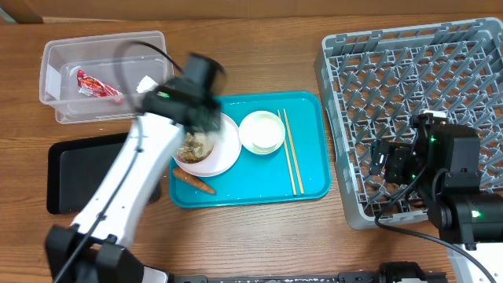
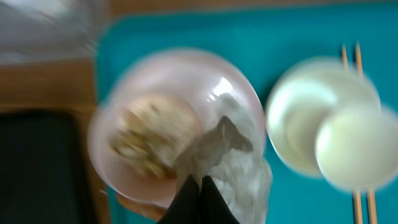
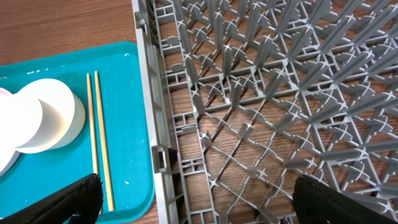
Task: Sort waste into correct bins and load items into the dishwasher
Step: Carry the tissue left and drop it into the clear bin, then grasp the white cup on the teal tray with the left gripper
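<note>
My left gripper (image 2: 200, 184) is shut on the crumpled white tissue (image 2: 233, 163), just over the white plate (image 2: 155, 87). Beige rice-like scraps (image 2: 144, 140) lie on that plate. In the overhead view the left gripper (image 1: 198, 135) hangs above the plate (image 1: 228, 149) on the teal tray (image 1: 306, 110), with the small orange carrot (image 1: 194, 183) at the plate's front edge. A red wrapper (image 1: 96, 85) lies in the clear tub (image 1: 55, 55). A white bowl (image 1: 262, 130) and the chopsticks (image 1: 289, 151) rest on the teal tray. My right gripper (image 3: 199, 205) stands open over the grey dish rack (image 3: 261, 93), holding nothing.
The black tray (image 1: 78, 177) sits left of the teal tray, below the clear tub. The dish rack (image 1: 409, 86) fills the right side, and its wall (image 3: 149, 93) stands close against the teal tray's right edge (image 3: 140, 155). The left arm crosses the table's front left.
</note>
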Robot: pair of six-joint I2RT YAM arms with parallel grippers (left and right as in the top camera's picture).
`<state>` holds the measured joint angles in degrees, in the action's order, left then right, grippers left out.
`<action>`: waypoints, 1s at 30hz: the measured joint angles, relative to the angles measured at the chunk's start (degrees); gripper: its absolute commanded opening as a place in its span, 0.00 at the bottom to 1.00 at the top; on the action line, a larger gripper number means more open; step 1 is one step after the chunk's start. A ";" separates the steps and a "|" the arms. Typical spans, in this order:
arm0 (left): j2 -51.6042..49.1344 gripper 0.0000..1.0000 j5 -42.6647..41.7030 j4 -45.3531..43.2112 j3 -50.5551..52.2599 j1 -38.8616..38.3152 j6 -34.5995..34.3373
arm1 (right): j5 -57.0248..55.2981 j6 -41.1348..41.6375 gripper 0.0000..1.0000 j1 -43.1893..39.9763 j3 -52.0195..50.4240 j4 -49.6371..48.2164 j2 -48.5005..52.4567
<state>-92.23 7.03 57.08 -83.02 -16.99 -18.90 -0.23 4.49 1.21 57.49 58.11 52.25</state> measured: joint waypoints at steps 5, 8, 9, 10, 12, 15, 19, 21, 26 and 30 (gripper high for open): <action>0.59 0.04 2.60 -11.96 -2.25 12.26 0.00 | -0.02 0.02 1.00 0.00 0.00 0.02 0.00; 0.11 0.04 2.89 -19.61 -2.29 18.16 0.00 | -0.02 0.00 1.00 -0.02 0.00 0.04 0.00; -0.20 0.05 2.99 -21.84 -2.32 19.50 -0.02 | -0.02 0.00 1.00 0.00 0.00 0.02 0.00; -0.79 0.14 3.08 -24.50 -2.36 20.96 -0.02 | -0.02 0.02 1.00 0.00 0.00 0.00 0.00; -1.86 0.30 3.10 -26.58 -2.47 22.10 -0.20 | -0.02 0.02 1.00 -0.02 0.00 0.00 0.00; -4.79 0.52 3.13 -30.03 -2.51 23.06 -0.15 | -0.02 0.00 1.00 0.00 0.00 0.02 0.00; -8.79 0.63 3.10 -30.53 -2.51 23.15 0.26 | 0.00 0.02 1.00 0.00 0.00 0.04 0.00; -9.29 0.62 2.34 -30.29 -2.51 23.10 1.03 | -0.02 0.02 1.00 0.00 0.00 0.04 0.00; -9.14 0.62 -5.18 -24.22 -5.11 21.44 2.40 | -0.02 0.00 1.00 0.00 0.00 0.02 0.00; -8.76 0.64 -14.53 -17.18 -6.99 15.58 2.82 | -0.02 0.00 1.00 0.00 0.00 0.02 0.00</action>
<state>-100.99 -7.51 39.90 -90.02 -1.41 -16.08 -0.25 4.49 1.21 57.49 58.13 52.25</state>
